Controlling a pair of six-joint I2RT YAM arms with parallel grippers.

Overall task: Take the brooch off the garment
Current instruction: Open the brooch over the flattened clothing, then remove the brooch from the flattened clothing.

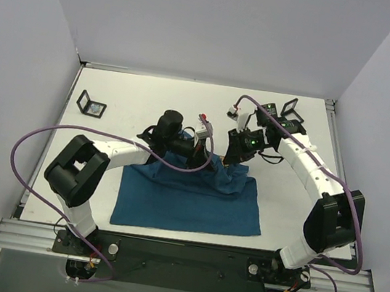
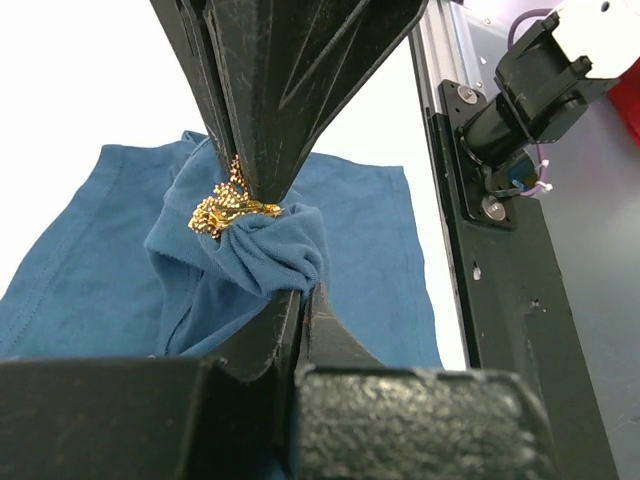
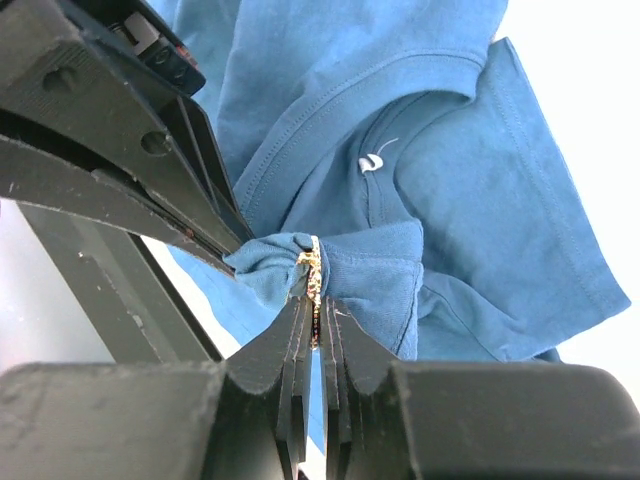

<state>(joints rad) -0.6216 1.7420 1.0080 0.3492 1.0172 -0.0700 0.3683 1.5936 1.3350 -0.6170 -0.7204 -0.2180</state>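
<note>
Fabric of dark teal-blue cotton T-shirt (image 2: 90, 260) is bunching at its one-o'clock edge, left claw (image 2: 305, 292) clamping it, right claw (image 3: 315, 298) pinching tiny gold flower-like brooch (image 3: 311, 268).

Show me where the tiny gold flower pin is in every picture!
Left wrist: the tiny gold-orange flower-like brooch sits left of centre, on a bunched fold of the dark teal-blue cotton T-shirt.
Right wrist: the brooch is a thin gold sliver at centre, squeezed between folds.
Top external: not visible; too small or hidden.
Shared landmark: that bunched fold, near the shirt's top right edge from above.
</note>
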